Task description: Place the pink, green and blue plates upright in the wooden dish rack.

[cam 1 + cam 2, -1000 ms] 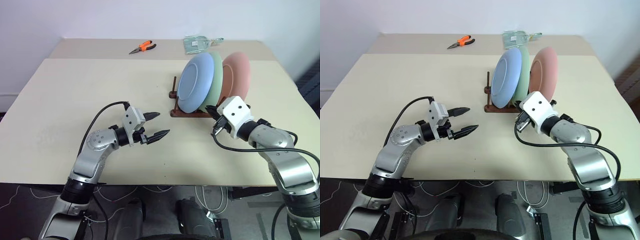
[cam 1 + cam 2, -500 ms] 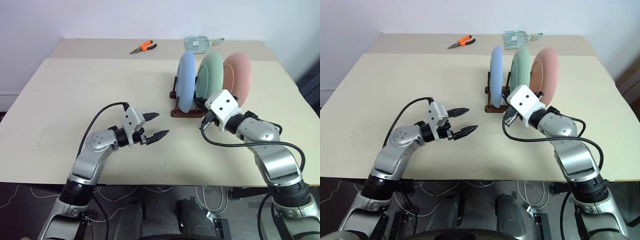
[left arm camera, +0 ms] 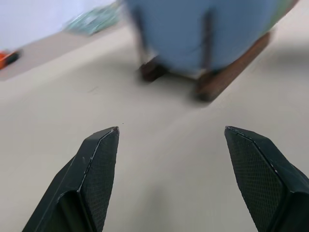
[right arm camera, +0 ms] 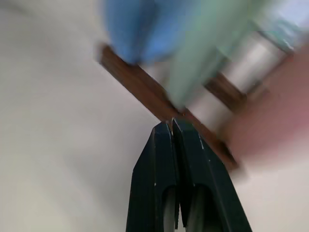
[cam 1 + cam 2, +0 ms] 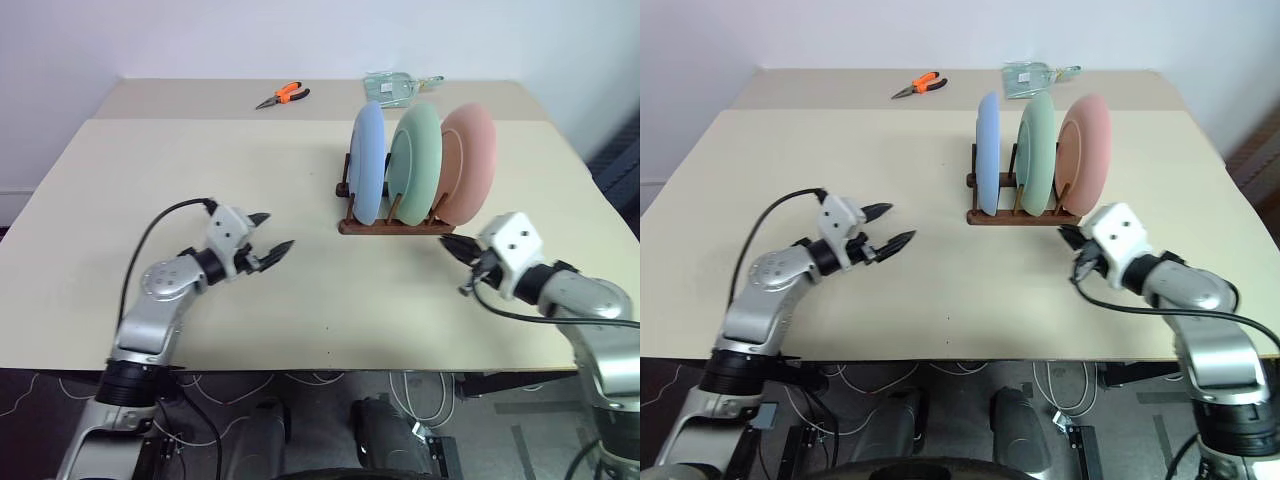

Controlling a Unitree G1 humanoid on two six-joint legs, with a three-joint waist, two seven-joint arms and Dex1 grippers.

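Observation:
The dark wooden dish rack [image 5: 390, 227] stands on the table right of centre. Three plates stand upright in it side by side: the blue plate [image 5: 367, 163] on the left, the green plate [image 5: 414, 163] in the middle, the pink plate [image 5: 468, 163] on the right. My right gripper [image 5: 447, 243] is shut and empty, just off the rack's front right corner and pointing at it, apart from the plates. My left gripper [image 5: 275, 230] hovers open and empty over the table, well to the left of the rack. The left wrist view looks between the open fingers [image 3: 96, 159] at the blue plate [image 3: 193, 29].
Orange-handled pliers [image 5: 283, 95] and a clear plastic packet [image 5: 398, 87] lie on the far table section behind the rack. The beige table [image 5: 150, 170] spreads wide to the left and in front of the rack.
The blue plate went from leaning on the green plate to standing upright. My right gripper drew back from the rack to the right. My left gripper moved left, away from the rack.

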